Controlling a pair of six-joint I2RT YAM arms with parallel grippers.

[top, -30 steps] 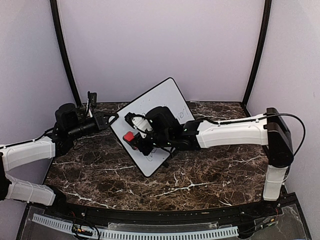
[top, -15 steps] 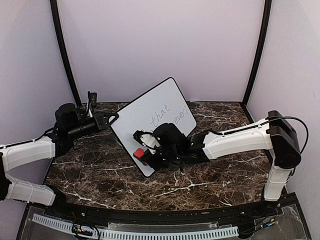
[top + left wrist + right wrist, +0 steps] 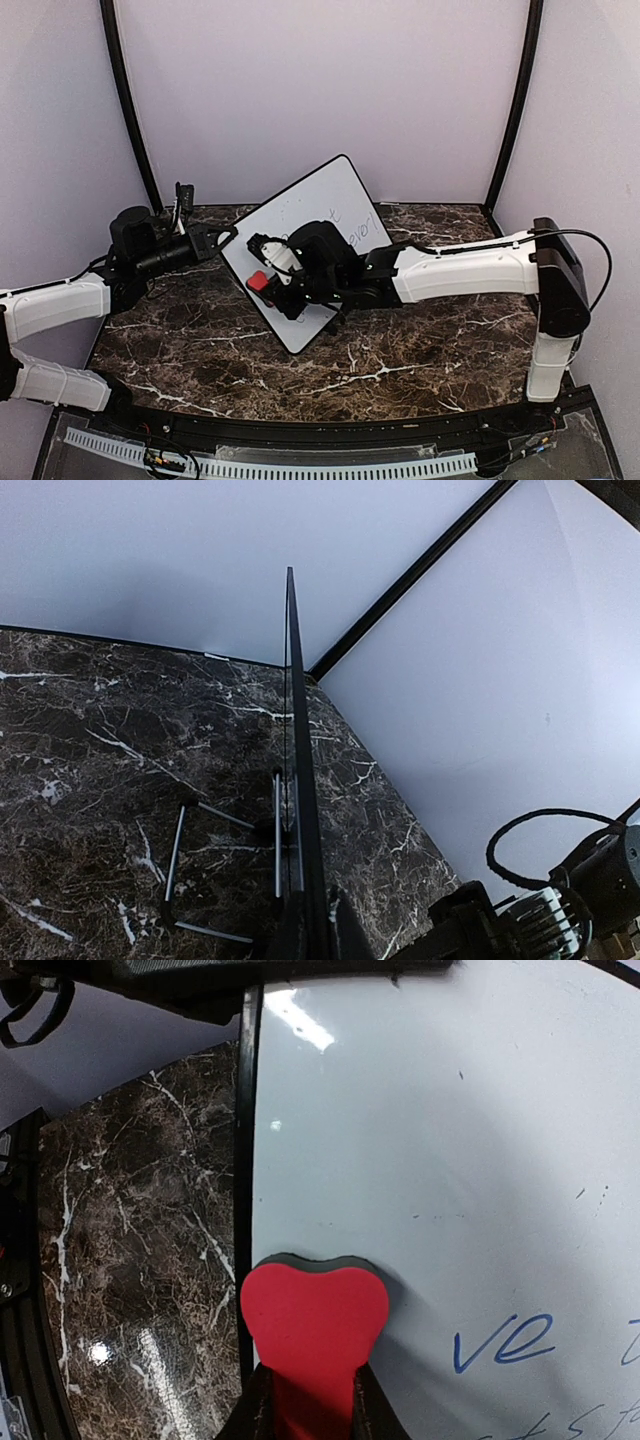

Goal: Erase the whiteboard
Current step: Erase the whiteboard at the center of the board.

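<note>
The whiteboard (image 3: 312, 198) stands tilted on the marble table, white with a thin black frame. Handwritten marker text (image 3: 352, 226) shows beside my right arm, and blue letters (image 3: 502, 1340) show in the right wrist view. My left gripper (image 3: 222, 237) is shut on the board's left edge; in the left wrist view the board (image 3: 297, 730) shows edge-on between my fingers (image 3: 345, 932). My right gripper (image 3: 270, 277) is shut on a red heart-shaped eraser (image 3: 258, 280) and presses it (image 3: 315, 1310) on the board's face near its left frame (image 3: 246, 1160).
The board's wire stand legs (image 3: 178, 842) rest on the dark marble table (image 3: 200, 350) behind it. Lilac walls with black corner posts (image 3: 128, 110) enclose the back and sides. A black rim (image 3: 300, 430) runs along the near table edge.
My right gripper swept the eraser down and right across the board, then came back up and left near the left frame. The left gripper and the board held still.
</note>
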